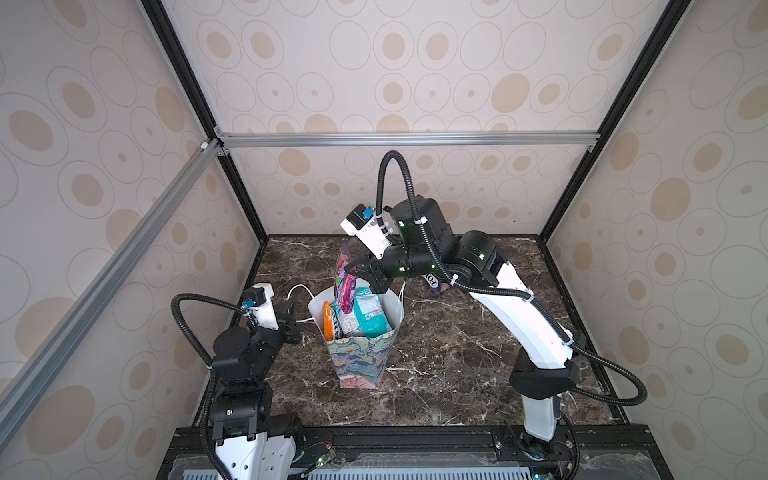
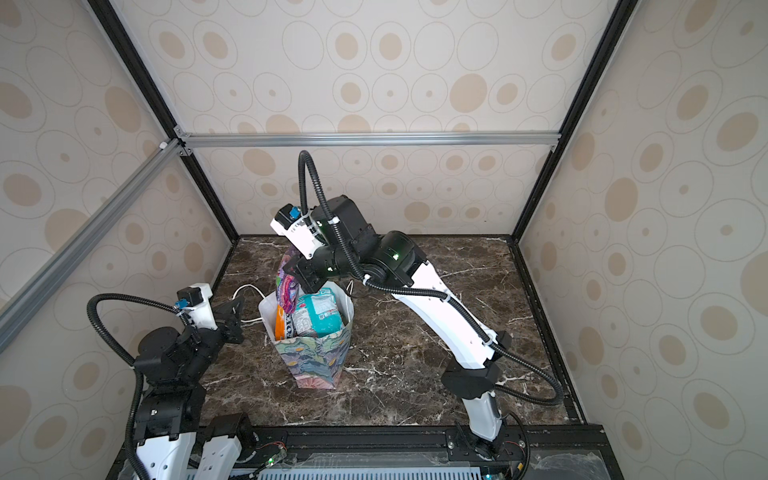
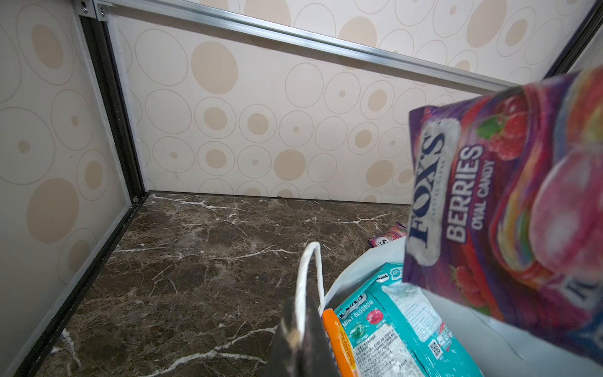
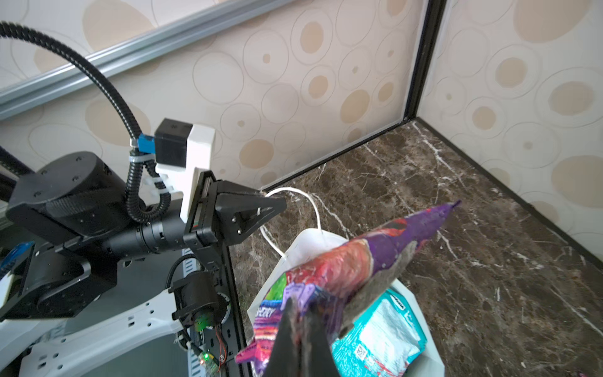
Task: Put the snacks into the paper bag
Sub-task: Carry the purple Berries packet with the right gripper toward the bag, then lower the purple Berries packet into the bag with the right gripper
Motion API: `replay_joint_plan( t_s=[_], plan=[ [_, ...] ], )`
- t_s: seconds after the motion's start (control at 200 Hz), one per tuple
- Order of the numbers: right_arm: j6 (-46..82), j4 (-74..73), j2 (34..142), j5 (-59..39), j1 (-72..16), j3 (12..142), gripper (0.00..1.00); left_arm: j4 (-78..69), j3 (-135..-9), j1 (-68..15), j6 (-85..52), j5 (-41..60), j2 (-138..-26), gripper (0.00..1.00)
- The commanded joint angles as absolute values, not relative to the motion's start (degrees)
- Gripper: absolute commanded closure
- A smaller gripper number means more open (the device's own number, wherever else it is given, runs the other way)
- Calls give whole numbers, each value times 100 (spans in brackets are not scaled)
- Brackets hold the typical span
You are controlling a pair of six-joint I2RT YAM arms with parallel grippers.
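The paper bag (image 1: pixel 360 357) (image 2: pixel 319 358) stands upright mid-table, with a floral print outside and white inside. An orange snack packet (image 1: pixel 330 322) (image 3: pixel 336 342) and a teal one (image 1: pixel 368 316) (image 4: pixel 378 333) stand in its mouth. My right gripper (image 1: pixel 358 270) (image 4: pixel 298 308) is shut on the top of a purple FOX'S berries packet (image 1: pixel 347 284) (image 3: pixel 483 202) (image 4: pixel 359 261). That packet hangs over the bag's far rim, its lower end reaching into the opening. My left gripper (image 1: pixel 296 322) (image 3: pixel 298 336) is shut on the bag's white cord handle (image 3: pixel 308 271) (image 4: pixel 306 202) at the bag's left.
One more purple packet (image 1: pixel 434 284) (image 3: pixel 388 233) lies on the marble table behind the bag, partly under my right arm. The other cord handle (image 1: pixel 402 291) hangs at the bag's far right. Patterned walls close in the table on three sides.
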State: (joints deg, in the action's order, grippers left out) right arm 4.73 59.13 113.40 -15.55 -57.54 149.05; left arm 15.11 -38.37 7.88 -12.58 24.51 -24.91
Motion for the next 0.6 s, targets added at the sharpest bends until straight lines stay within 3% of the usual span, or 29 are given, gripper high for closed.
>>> replay_joint_plan(
  t_s=[0.0,0.42,0.595],
  plan=[
    [277,6122,11412,-2081,-5793,15066,100,1468,-3874,786,-1143,2549,-2434,100],
    [-568,6491,11641,-3405,-5792,14719,100,1496,-3877,791,-1142,2477,-2435,100],
    [-1115,6485,11777,-3285,-5775,14523,100,1486,-3876,791,-1155,2425,-2369,100]
  ],
)
